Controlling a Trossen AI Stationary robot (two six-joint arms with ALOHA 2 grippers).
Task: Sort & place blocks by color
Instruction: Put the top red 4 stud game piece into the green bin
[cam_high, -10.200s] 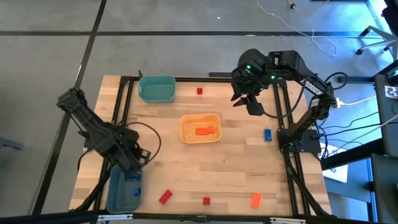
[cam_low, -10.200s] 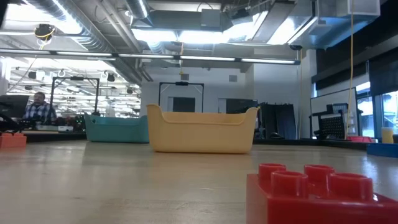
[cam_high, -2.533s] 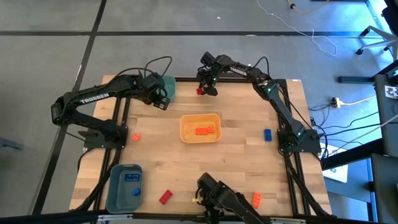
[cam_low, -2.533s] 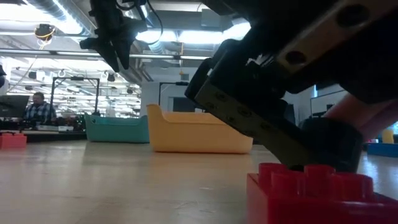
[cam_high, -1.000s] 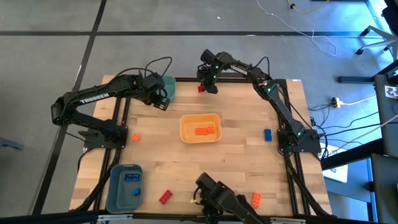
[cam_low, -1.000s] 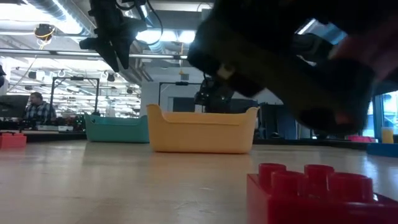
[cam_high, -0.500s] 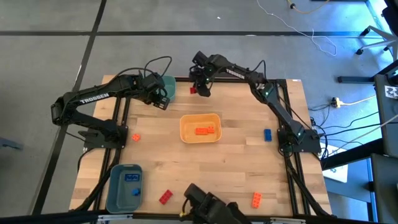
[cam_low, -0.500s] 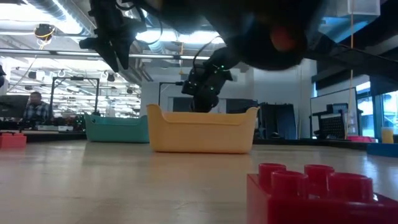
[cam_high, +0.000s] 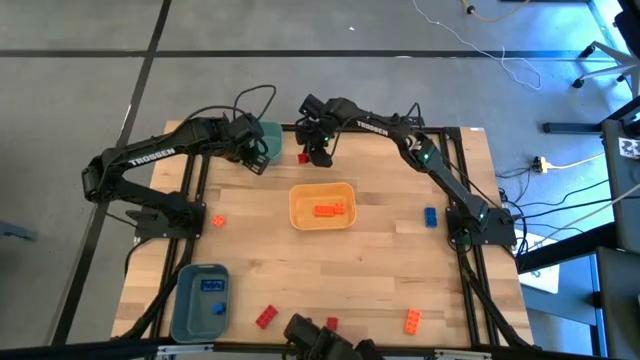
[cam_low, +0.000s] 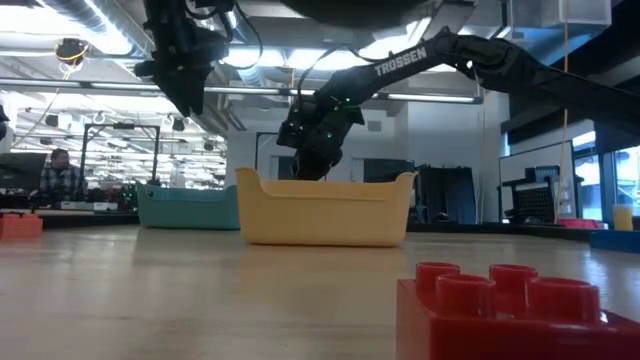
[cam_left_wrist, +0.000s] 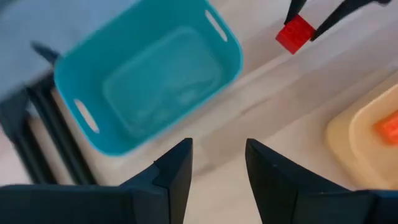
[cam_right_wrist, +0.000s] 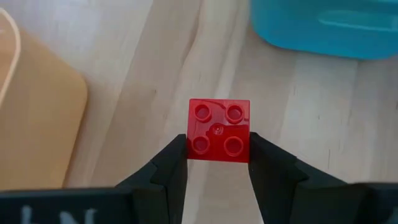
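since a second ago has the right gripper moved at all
Yes. In the high view the right gripper, shut on the red block, has shifted left along the table's far edge toward the teal bin.

Bright, even ceiling-strip light – soft shadows; left wrist view motion-blurred, near red brick (cam_low: 515, 310) out of focus

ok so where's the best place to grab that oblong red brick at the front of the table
The red oblong brick lies flat and skewed near the front edge, between the blue bin and a small red brick. Probably best to come straight down, the gripper turned to match its skew, and pinch across the narrow width at mid-length. Both long sides look clear.
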